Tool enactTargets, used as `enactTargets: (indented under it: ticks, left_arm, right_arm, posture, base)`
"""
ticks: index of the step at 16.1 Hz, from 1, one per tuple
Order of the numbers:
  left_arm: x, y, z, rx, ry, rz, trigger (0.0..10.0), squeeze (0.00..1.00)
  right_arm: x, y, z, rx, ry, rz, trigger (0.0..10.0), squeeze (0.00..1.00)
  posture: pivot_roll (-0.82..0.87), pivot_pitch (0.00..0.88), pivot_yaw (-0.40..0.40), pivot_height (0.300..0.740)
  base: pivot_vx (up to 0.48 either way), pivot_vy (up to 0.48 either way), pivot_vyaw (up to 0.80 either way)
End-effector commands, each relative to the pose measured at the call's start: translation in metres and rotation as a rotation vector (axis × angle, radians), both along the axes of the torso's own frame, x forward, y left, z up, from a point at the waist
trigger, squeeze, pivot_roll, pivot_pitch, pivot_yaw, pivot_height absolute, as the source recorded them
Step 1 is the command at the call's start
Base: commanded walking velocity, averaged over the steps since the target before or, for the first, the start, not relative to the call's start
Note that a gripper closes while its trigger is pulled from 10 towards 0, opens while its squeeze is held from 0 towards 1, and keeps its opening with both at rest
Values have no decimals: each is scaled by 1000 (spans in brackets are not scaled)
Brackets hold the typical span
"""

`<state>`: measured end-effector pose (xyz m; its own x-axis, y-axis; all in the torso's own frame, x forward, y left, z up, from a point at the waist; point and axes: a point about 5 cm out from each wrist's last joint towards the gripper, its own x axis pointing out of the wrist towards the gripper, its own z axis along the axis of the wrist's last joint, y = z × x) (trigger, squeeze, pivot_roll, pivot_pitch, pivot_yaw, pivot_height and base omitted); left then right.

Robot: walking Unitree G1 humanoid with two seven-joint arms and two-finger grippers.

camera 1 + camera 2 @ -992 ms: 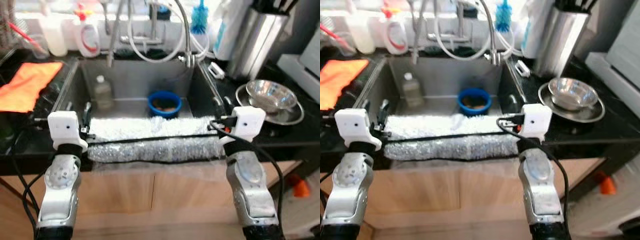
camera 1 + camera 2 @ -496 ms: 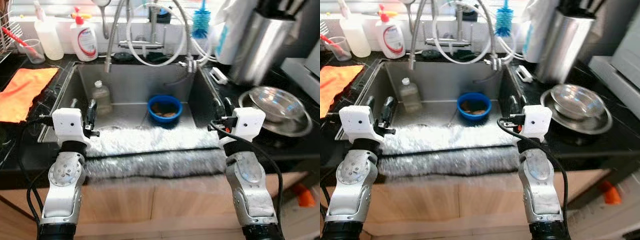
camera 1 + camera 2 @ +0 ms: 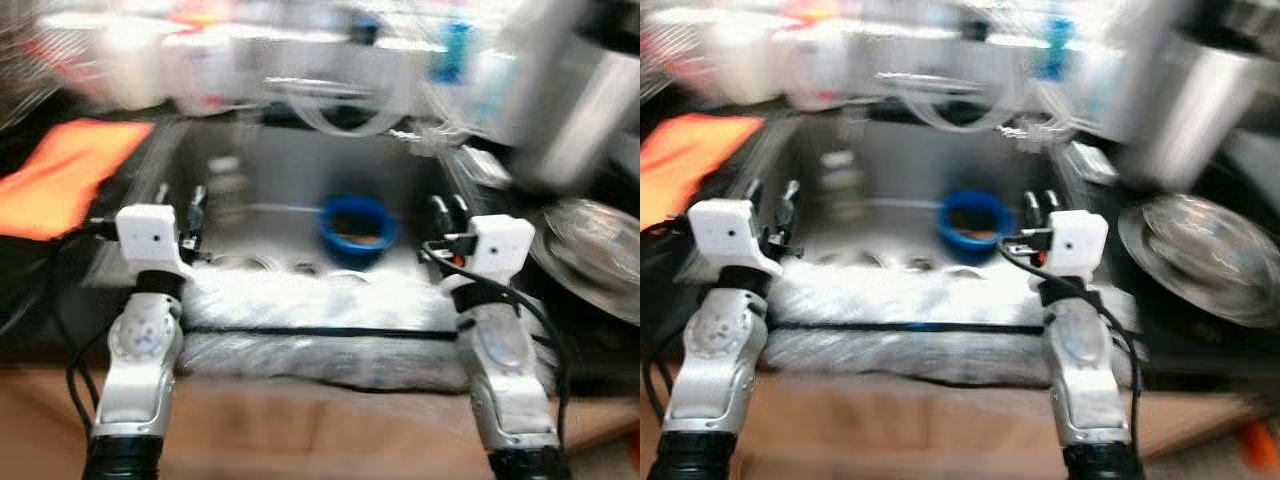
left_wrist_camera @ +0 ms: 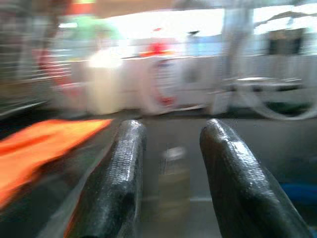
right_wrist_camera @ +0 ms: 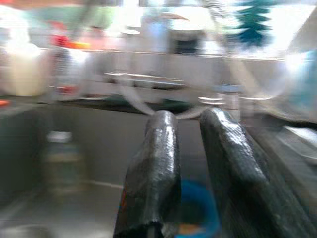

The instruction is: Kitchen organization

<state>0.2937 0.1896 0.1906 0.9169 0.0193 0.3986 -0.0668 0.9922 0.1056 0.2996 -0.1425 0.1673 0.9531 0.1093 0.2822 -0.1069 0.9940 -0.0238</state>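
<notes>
Blue plastic bowl (image 3: 356,224) sits deep in the steel sink (image 3: 290,170); it looks light and rigid, probably wet, so its rim is the place to grip. Head views, blurred, show both arms at the sink's front edge. Left wrist view shows the left gripper (image 4: 171,163) parted, framing a small bottle (image 4: 173,173). Right wrist view shows the right gripper (image 5: 190,168) slightly apart, empty, above the bowl.
</notes>
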Motion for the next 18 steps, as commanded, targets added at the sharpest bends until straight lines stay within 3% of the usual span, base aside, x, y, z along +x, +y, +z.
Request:
enactTargets:
  ticks: [1, 5, 12, 18]
  left_arm:
    - [-1, 0, 1, -7, -7, -4, 10000, 0]
    - [0, -1, 1, -2, -5, -3, 10000, 0]
    - [2, -4, 0, 0, -5, -13, 10000, 0]
    - [1, -3, 0, -10, -4, -27, 10000, 0]
  right_arm:
    - [0, 2, 1, -13, -4, 12, 10000, 0]
    - [1, 4, 3, -38, -12, 30, 10000, 0]
    - [4, 8, 3, -18, -12, 40, 10000, 0]
    - [5, 6, 5, 0, -17, 15, 10000, 0]
  posture:
    - [16, 0, -65, 740]
    - [17, 0, -67, 740]
    - [16, 0, -70, 740]
    - [19, 0, -67, 740]
  base:
    - [0, 0, 0]
    - [0, 0, 0]
    - [0, -444, 153]
    - [0, 0, 0]
